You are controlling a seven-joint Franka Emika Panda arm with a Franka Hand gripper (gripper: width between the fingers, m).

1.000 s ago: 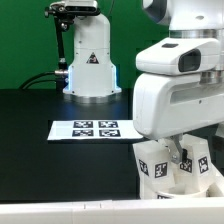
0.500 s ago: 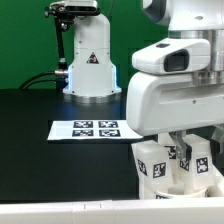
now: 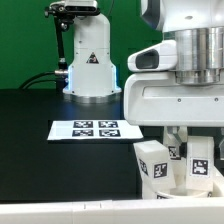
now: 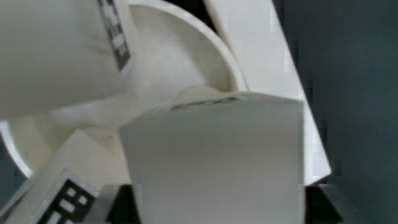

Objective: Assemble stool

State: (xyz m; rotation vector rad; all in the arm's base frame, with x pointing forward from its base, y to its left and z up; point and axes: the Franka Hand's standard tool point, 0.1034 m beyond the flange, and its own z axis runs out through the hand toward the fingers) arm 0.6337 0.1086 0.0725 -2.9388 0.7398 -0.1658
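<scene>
Exterior view: the gripper (image 3: 186,143) hangs low at the right over a cluster of white tagged stool parts (image 3: 153,163) on the black worktop (image 3: 40,150). Whether its fingers grip a part I cannot tell. The marker board (image 3: 95,129) lies just left. The wrist view shows blurred white parts (image 4: 214,150), very close.

A green wall (image 3: 25,40) stands behind the black table (image 3: 50,160).

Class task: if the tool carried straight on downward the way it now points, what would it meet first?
Most likely the white stool parts directly beneath the tool; it already sits among the legs, so depth is hard to judge.
</scene>
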